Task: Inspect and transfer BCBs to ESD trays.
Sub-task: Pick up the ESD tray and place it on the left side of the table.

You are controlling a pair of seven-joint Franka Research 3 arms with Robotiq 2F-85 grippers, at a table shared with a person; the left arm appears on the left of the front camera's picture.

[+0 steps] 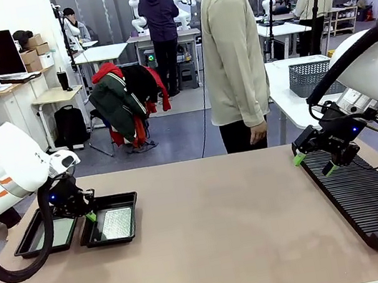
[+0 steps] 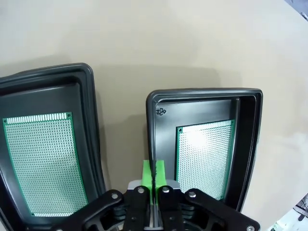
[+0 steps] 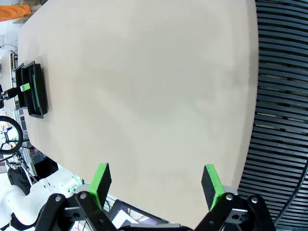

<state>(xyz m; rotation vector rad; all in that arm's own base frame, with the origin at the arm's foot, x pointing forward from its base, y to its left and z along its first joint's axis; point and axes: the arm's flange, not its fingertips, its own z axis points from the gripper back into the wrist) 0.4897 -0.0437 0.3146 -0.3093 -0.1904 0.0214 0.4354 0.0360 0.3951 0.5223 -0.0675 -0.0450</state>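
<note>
Two black ESD trays lie side by side at the table's left: one farther left, one beside it. Each holds a green gridded BCB: in the left wrist view one board lies in the tray on that picture's left, another in the tray on its right. My left gripper is shut on the right-hand tray's rim, on the side facing the other tray, green pads pinching it. My right gripper hovers open and empty over the left edge of the rack.
A long black ribbed rack lies along the table's right side. A person stands at the far edge, side-on. A grey mesh basket sits on a white table behind. The bare tan tabletop spans the middle.
</note>
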